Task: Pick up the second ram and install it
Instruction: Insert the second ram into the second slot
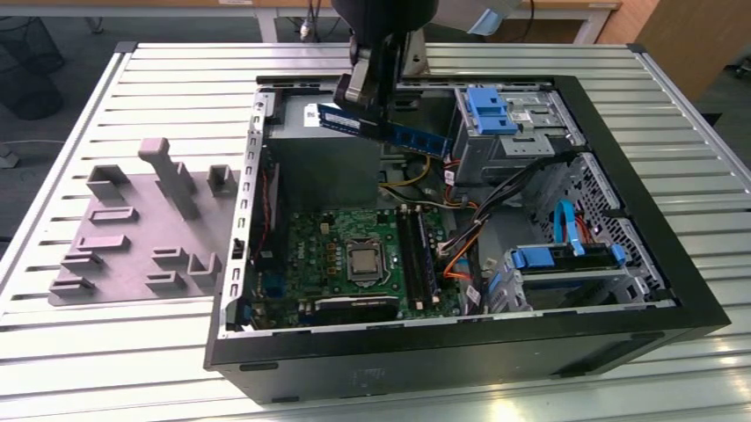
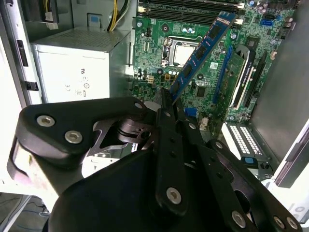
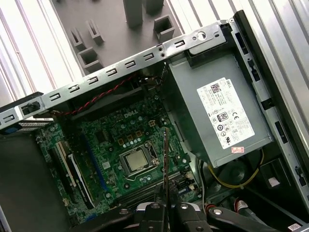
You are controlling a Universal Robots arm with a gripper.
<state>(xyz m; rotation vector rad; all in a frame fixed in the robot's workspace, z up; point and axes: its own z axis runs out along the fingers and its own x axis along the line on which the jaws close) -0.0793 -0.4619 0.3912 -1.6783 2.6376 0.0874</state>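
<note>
ram in hand, above case — motherboard inside

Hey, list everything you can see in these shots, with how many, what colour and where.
second ram: one, blue-green, held above the open case
computer case: one, black, open on the table
motherboard: one, green, on the case floor
power supply: one, grey, inside the case beside the motherboard
drive caddies: two, blue, case side at the exterior view's right
fixture plate: one, grey, on the table, exterior view's left
table: one, silver, slatted, under everything
end effector: one, black, shut on the second ram
</note>
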